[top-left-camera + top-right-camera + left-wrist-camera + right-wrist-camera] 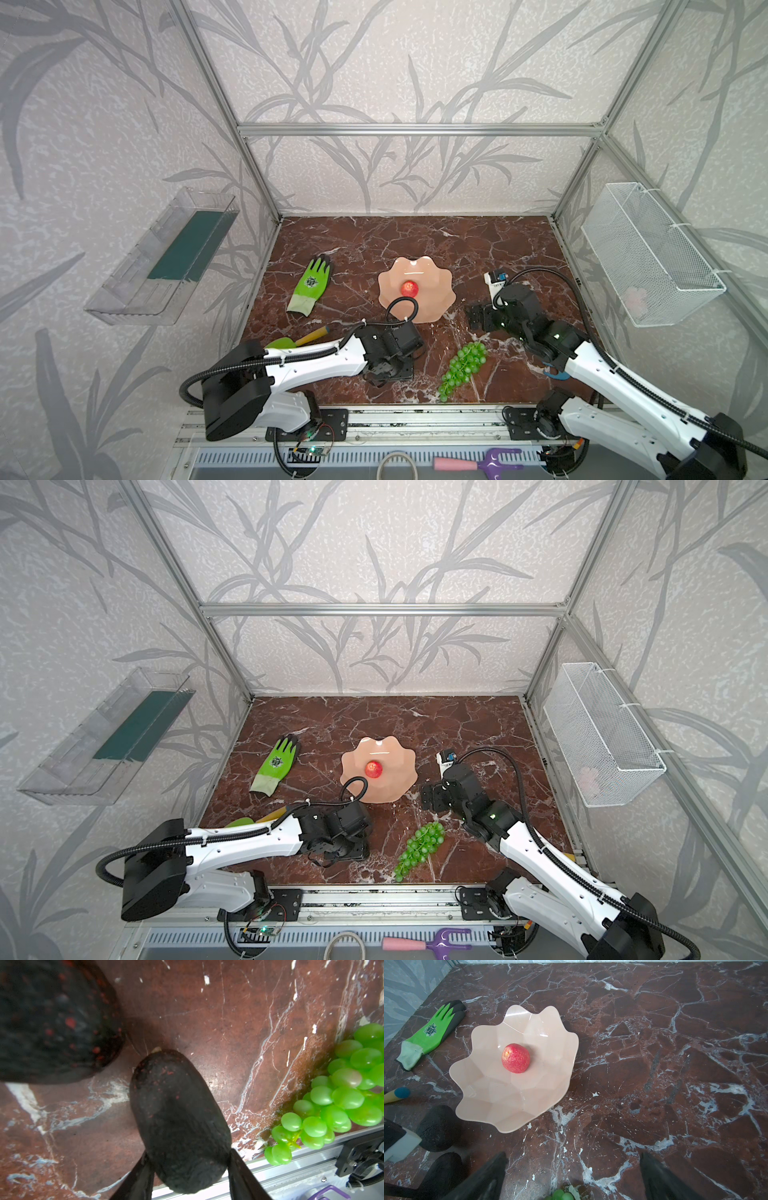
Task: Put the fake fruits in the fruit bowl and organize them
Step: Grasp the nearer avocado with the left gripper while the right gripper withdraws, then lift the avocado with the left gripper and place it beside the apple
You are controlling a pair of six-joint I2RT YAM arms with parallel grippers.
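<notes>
My left gripper (189,1153) is shut on a dark pebbly avocado (180,1122) low over the marble near the front edge. A second avocado (56,1020) lies close beside it. In both top views the left wrist (388,353) hides both avocados. The green grapes (463,365) (340,1095) lie on the table just right of that gripper. The peach-pink fruit bowl (436,299) (517,1095) stands mid-table with the small red fruit (409,288) (515,1058) in its centre. My right gripper (574,1156) (473,318) hovers open and empty right of the bowl.
A green glove (311,284) lies left of the bowl, and a green trowel (299,338) with a yellow handle is partly under the left arm. A wire basket (648,253) hangs on the right wall, a clear tray (166,257) on the left. A purple hand fork (478,462) lies below the front rail.
</notes>
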